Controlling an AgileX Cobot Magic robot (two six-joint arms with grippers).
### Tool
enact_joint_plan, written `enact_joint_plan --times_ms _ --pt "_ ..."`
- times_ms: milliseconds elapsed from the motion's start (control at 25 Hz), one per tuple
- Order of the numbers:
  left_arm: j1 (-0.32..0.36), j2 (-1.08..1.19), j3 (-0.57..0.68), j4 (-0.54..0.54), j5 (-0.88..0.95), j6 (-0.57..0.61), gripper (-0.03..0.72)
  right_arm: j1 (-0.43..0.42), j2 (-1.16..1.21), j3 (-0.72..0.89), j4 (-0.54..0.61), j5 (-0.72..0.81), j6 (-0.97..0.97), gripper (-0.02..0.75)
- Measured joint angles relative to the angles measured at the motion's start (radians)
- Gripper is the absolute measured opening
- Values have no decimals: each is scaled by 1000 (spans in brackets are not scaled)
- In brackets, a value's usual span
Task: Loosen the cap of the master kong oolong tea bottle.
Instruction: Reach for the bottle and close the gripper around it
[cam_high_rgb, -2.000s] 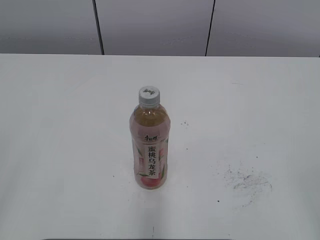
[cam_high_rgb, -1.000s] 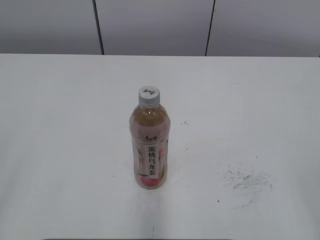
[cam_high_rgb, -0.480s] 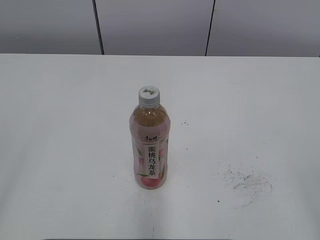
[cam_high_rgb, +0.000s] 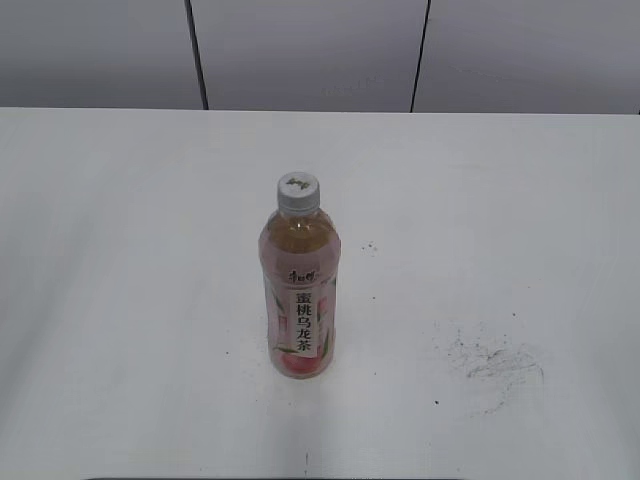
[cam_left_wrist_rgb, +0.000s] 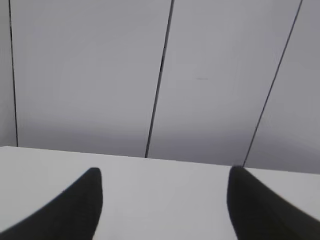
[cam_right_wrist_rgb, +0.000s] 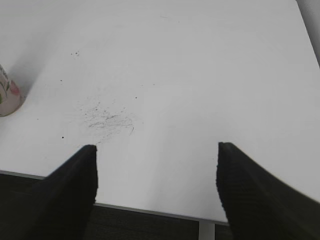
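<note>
The master kong oolong tea bottle (cam_high_rgb: 299, 300) stands upright near the middle of the white table (cam_high_rgb: 120, 250), its pink label and white strip of characters facing the exterior camera. The white-grey cap (cam_high_rgb: 298, 191) sits on its neck. Neither gripper shows in the exterior view. In the left wrist view my left gripper (cam_left_wrist_rgb: 165, 172) is open and empty, facing the back wall; the bottle is out of that view. In the right wrist view my right gripper (cam_right_wrist_rgb: 156, 147) is open and empty over the table's front edge; only the bottle's base (cam_right_wrist_rgb: 8, 95) shows at the far left.
A patch of dark scuff marks (cam_high_rgb: 495, 365) lies on the table right of the bottle and also shows in the right wrist view (cam_right_wrist_rgb: 107, 117). The grey panelled wall (cam_high_rgb: 310, 50) stands behind the table. The table's front edge (cam_right_wrist_rgb: 150, 210) runs under the right gripper.
</note>
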Motion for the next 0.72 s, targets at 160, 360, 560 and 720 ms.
enact_joint_plan --times_ms 160,360,560,720 --pt "0 198 0 -28 -222 0 447 0 0 0 0 0 0 556" --pt "-11 484 0 -35 -487 -5 445 0 0 0 0 0 0 556" --pt "-106 797 1 42 -819 -19 445 0 0 0 0 0 0 556" --pt "-135 1054 1 87 -1100 -27 445 0 0 0 0 0 0 556"
